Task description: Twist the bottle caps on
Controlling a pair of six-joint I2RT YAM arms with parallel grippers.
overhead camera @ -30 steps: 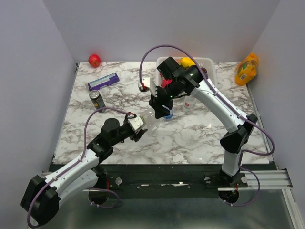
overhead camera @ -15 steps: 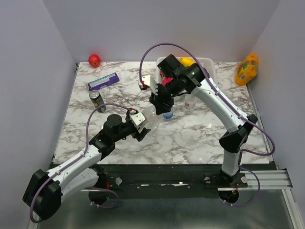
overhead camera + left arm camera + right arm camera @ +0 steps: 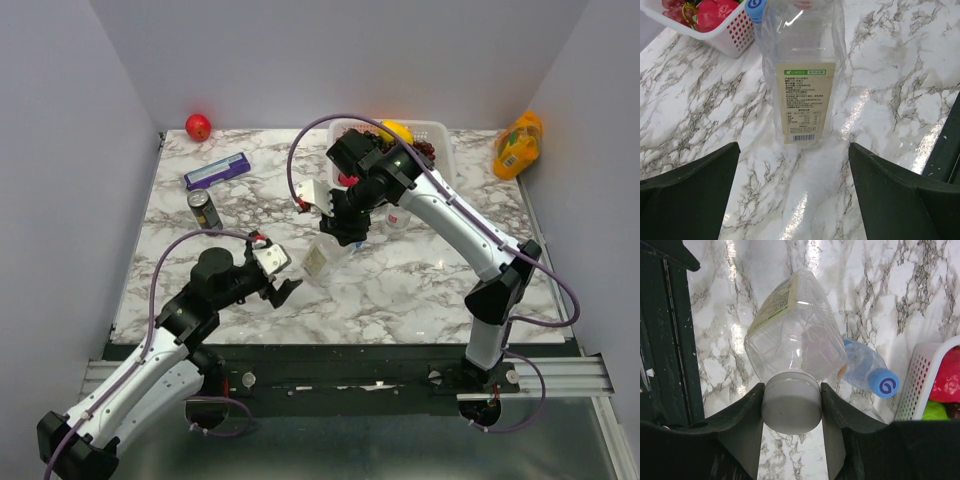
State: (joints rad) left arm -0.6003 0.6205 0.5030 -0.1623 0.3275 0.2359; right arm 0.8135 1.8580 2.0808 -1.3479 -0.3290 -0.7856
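Note:
A clear bottle with a yellow-green label [image 3: 785, 325] leans on the marble table [image 3: 400, 290], seen in the top view as the labelled bottle [image 3: 318, 262]. My right gripper [image 3: 791, 410] is shut on the white cap [image 3: 791, 405] sitting on its neck; from above this right gripper [image 3: 340, 228] is over the bottle's top. My left gripper [image 3: 795, 185] is open and stands back from the bottle [image 3: 805, 75], its fingers [image 3: 690, 195] apart on either side of bare table. Behind stands a second bottle [image 3: 860, 365] wearing a blue cap [image 3: 883, 383].
A white basket [image 3: 440, 135] of fruit stands at the back, close behind the bottles. A dark can [image 3: 205, 210], a purple box [image 3: 217, 171] and a red fruit [image 3: 198, 126] are at the back left. An orange bag sits back right. Another clear bottle [image 3: 398, 215] stands under the right arm.
My left gripper opened, let go of the labelled bottle and drew back toward the near left. My right gripper closed on the white cap and shifted slightly.

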